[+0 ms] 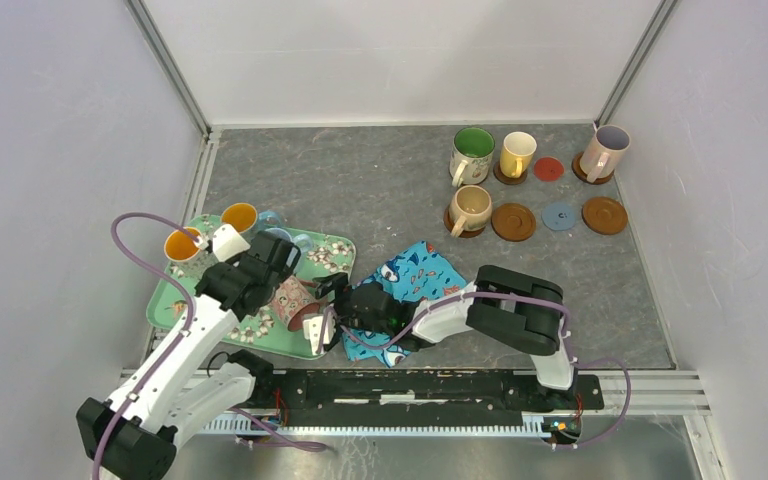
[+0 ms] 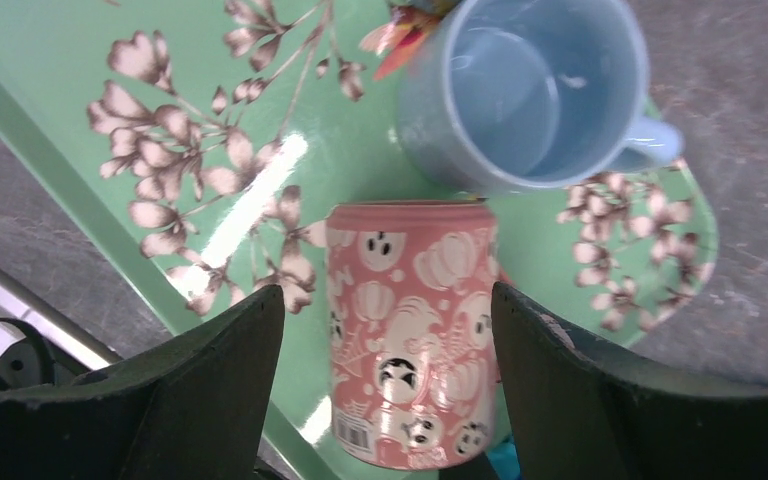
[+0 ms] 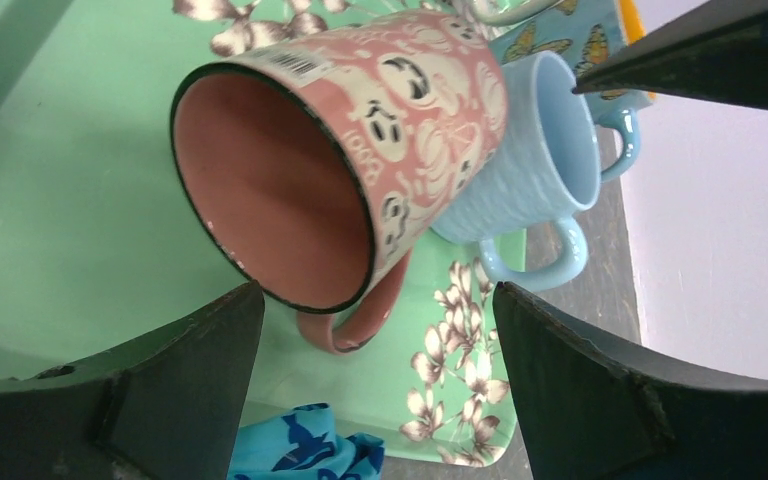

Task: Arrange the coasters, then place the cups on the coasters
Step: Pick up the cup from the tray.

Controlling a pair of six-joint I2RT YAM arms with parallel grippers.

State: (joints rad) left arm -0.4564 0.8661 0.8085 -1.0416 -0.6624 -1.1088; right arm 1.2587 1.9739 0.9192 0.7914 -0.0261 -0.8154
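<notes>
- A grey stone-look table (image 1: 380, 200) sits inside white walls. A green floral tray (image 1: 332, 255) lies at the near left, with a blue fish-print cloth (image 1: 415, 275) just to its right.
- At the far right, four cups stand on brown coasters: a green-lined cup (image 1: 472, 152), a yellow cup (image 1: 517, 153), a lilac-lined cup (image 1: 605, 150) and a beige cup (image 1: 471, 207).
- Beside them lie four bare coasters: a red coaster (image 1: 548, 168), a blue-grey coaster (image 1: 559, 216) and two brown coasters (image 1: 513, 221) (image 1: 604, 215).
- Two orange-lined cups (image 1: 182, 245) (image 1: 239, 216) stand at the tray's far left corner.
- The pink cup (image 2: 410, 330) lies on its side on the tray's near right part.
- Its base end touches an upright light blue cup (image 2: 525, 90). Its mouth points to the tray's near edge, toward the right wrist camera. The handle is on the cup's right side.
- The left gripper (image 2: 388, 292) has its jaws spread on either side of the pink cup. There is a clear gap at one finger; contact at the other cannot be told.
- The right gripper (image 3: 378, 290) is spread wide in front of the mouth, gripping nothing.
- Only the right wrist view shows the pink inside, the dark rim and a butterfly-print cup (image 3: 550, 40) behind.
- Only the left wrist view looks down into the blue cup.
- From above, the arms hide much of the pink cup.
</notes>
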